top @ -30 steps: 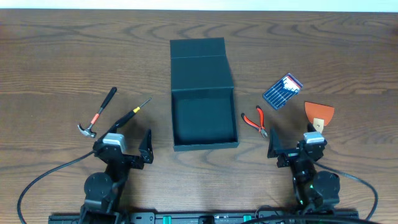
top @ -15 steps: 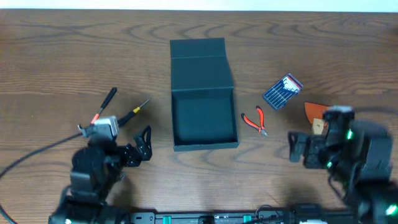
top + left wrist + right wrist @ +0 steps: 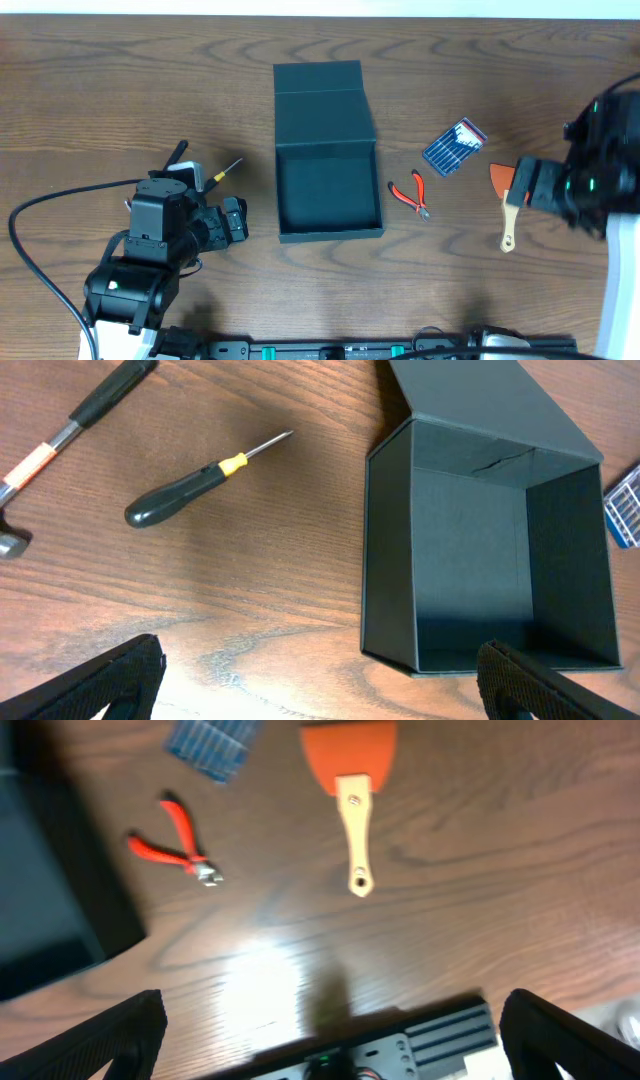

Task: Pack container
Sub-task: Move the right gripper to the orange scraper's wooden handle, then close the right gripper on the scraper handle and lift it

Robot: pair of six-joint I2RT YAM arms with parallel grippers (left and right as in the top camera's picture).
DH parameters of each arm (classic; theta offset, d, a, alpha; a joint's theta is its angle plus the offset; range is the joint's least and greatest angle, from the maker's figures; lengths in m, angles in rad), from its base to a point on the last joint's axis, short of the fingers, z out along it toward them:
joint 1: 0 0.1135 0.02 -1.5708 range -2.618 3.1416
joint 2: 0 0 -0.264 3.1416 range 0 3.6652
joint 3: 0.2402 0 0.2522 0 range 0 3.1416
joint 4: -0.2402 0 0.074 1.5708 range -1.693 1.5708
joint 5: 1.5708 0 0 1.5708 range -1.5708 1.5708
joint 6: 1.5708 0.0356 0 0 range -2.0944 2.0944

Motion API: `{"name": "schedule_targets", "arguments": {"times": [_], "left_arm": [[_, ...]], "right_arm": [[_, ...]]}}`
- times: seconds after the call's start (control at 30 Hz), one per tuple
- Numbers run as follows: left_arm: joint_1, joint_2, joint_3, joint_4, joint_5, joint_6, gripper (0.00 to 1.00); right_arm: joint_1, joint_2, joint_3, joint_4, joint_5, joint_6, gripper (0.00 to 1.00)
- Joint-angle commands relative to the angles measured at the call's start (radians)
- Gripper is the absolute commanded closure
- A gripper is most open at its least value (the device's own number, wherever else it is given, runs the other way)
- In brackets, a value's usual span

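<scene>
The container is a dark teal box, open and empty, mid-table, its flap lid lying flat behind it. It also shows in the left wrist view and at the left edge of the right wrist view. My left gripper is open and empty, left of the box, its fingers above bare wood. My right gripper is open and empty above the orange scraper; its fingers frame the table's front edge.
A black-handled screwdriver and a hammer lie left of the box. Red pliers, a blue bit set and the scraper lie right of it.
Both arms have lifted from their rest poses. The left turned almost in place, covering part of the hammer. The right swung out to the right, above the scraper.
</scene>
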Motion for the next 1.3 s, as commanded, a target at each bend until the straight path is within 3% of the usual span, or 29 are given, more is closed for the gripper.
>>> {"name": "schedule_targets", "arguments": {"times": [0.0, 0.13, 0.47, 0.63, 1.27], "left_arm": [[0.003, -0.003, 0.024, -0.002, 0.012, 0.060, 0.01], [0.003, -0.003, 0.024, -0.010, 0.006, 0.060, 0.01], [0.003, -0.003, 0.024, -0.006, 0.005, 0.060, 0.01], [0.003, -0.002, 0.024, -0.005, 0.005, 0.060, 0.01], [0.003, -0.002, 0.023, -0.006, 0.005, 0.060, 0.01]], "right_arm": [[-0.064, 0.079, -0.022, 0.028, 0.009, -0.086, 0.01], [-0.101, 0.126, -0.097, 0.144, 0.006, -0.123, 0.01], [-0.114, 0.129, -0.539, 0.559, -0.014, -0.150, 0.01], [-0.115, 0.129, -0.674, 0.699, -0.058, -0.146, 0.01], [-0.204, 0.322, -0.723, 0.804, -0.104, -0.094, 0.01]]}}
